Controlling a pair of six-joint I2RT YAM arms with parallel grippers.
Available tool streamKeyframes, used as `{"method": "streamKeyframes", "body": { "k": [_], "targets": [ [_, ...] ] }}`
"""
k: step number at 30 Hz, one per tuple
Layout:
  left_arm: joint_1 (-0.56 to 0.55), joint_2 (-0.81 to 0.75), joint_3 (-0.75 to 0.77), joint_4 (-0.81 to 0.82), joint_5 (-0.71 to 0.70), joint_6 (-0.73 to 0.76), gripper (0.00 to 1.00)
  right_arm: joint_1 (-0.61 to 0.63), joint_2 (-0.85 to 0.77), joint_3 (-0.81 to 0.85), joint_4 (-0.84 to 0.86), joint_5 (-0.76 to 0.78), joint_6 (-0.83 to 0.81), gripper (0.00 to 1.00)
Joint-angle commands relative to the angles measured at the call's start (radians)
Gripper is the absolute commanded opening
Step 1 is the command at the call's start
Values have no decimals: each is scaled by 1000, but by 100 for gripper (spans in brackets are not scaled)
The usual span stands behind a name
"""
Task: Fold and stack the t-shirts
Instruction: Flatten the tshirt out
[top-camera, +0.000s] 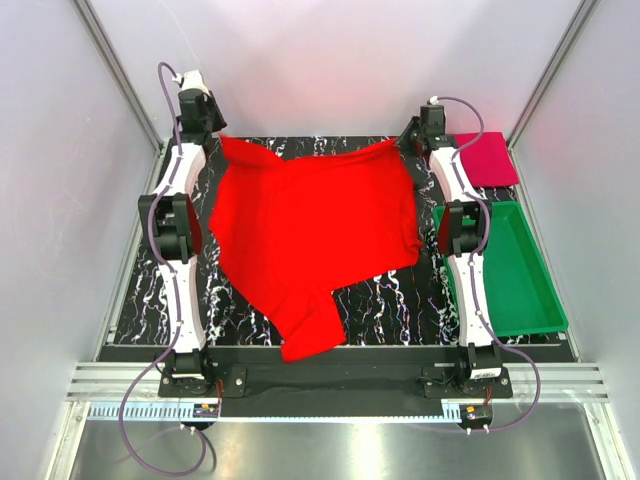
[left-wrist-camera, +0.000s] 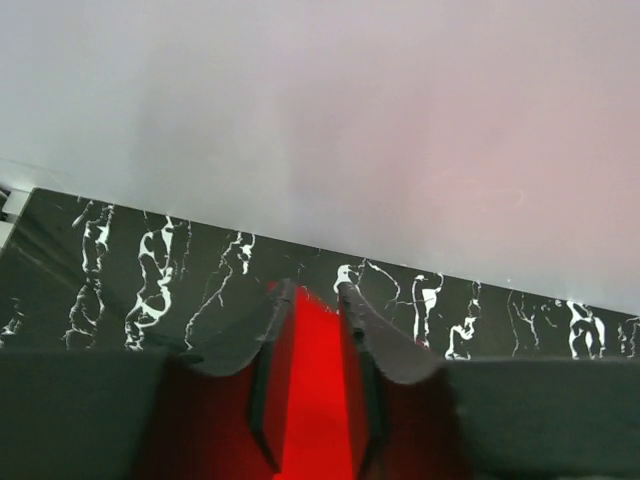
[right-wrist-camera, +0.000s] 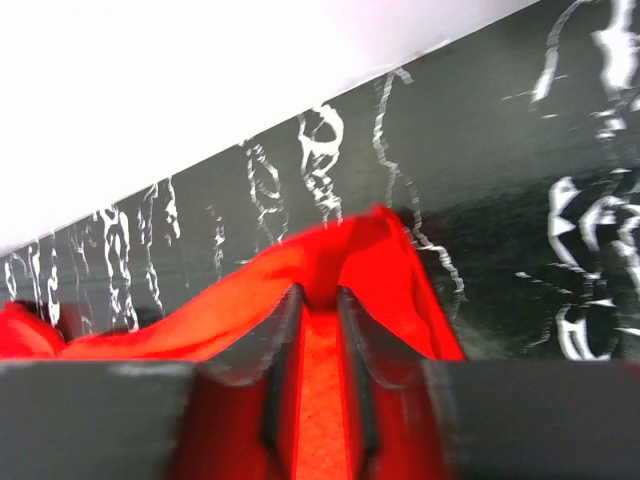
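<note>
We see both arms stretched away from their bases toward the far edge of the desk (top-camera: 400, 300). The left arm (top-camera: 180, 270) rises from its base and bends at the elbow about midway along the desk's left side. It then reaches on to the far left corner. There the left end effector (top-camera: 220, 138) points inward and meets the far left corner of the red t-shirt (top-camera: 310, 230). The right arm (top-camera: 468, 270) mirrors this pose on the right side, and the right end effector (top-camera: 405, 140) meets the shirt's far right corner.

The shirt's far edge runs between the two end effectors and dips a little in the middle. The rest of the shirt lies spread over the middle of the desk, with one sleeve reaching the near edge.

In the left wrist view the fingers (left-wrist-camera: 262, 335) stand slightly apart, with a strip of red cloth filling the gap. The right wrist view shows the same, and there the cloth also bunches up around the fingertips (right-wrist-camera: 375, 350). From these views we can tell that both end effectors are grasping the cloth.

The crimson t-shirt (top-camera: 487, 158) lies folded flat at the far right corner. It is just beyond the green tray (top-camera: 520, 300), which sits along the desk's right side beside the right arm.
</note>
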Motion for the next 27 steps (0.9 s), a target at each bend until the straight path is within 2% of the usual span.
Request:
{"method": "streamKeyframes", "body": {
  "k": [1, 2, 3, 4, 6, 8, 10, 11, 13, 14, 16, 17, 19, 21, 23, 27],
  "targets": [
    [2, -14, 65, 16, -4, -51, 35, -33, -19, 16, 33, 38, -3, 30],
    [3, -20, 69, -4, -16, -54, 41, -43, -27, 13, 26, 35, 2, 34],
    [3, -44, 63, -37, -49, -59, 56, -50, -47, 11, -6, 24, 0, 35],
    [2, -68, 45, -48, -63, -72, 63, -51, -61, 11, -31, 30, -8, 41],
    [3, -144, -27, -87, -83, -85, 71, -51, -105, 11, -133, 29, -20, 46],
    [-1, -207, -140, -122, -90, -143, 72, -50, -139, 8, -212, 14, -31, 47],
    [-16, -323, -243, -148, -50, -183, 68, -33, -211, -56, -308, -6, -24, 49],
    [-26, -365, -351, -159, -35, -192, 66, -25, -240, -93, -333, -9, -26, 50],
    [-64, -481, -459, -226, 2, -241, 60, 19, -340, -226, -388, 6, -54, 50],
    [-81, -515, -569, -243, 22, -255, 58, 39, -378, -280, -401, 18, -64, 51],
    [-139, -599, -679, -277, 70, -278, 57, 90, -476, -436, -404, 29, -81, 52],
    [-154, -620, -770, -292, 71, -290, 57, 101, -506, -483, -405, 23, -77, 53],
    [-193, -669, -854, -329, 96, -372, 57, 130, -588, -621, -402, -17, -75, 54],
    [-194, -684, -966, -340, 163, -431, 55, 145, -663, -741, -386, -47, -84, 55],
    [-188, -684, -1058, -354, 170, -503, 55, 157, -707, -816, -364, -84, -103, 56],
    [-136, -660, -1127, -401, 188, -528, 57, 194, -863, -1048, -323, -117, -130, 59]
  ]
}}
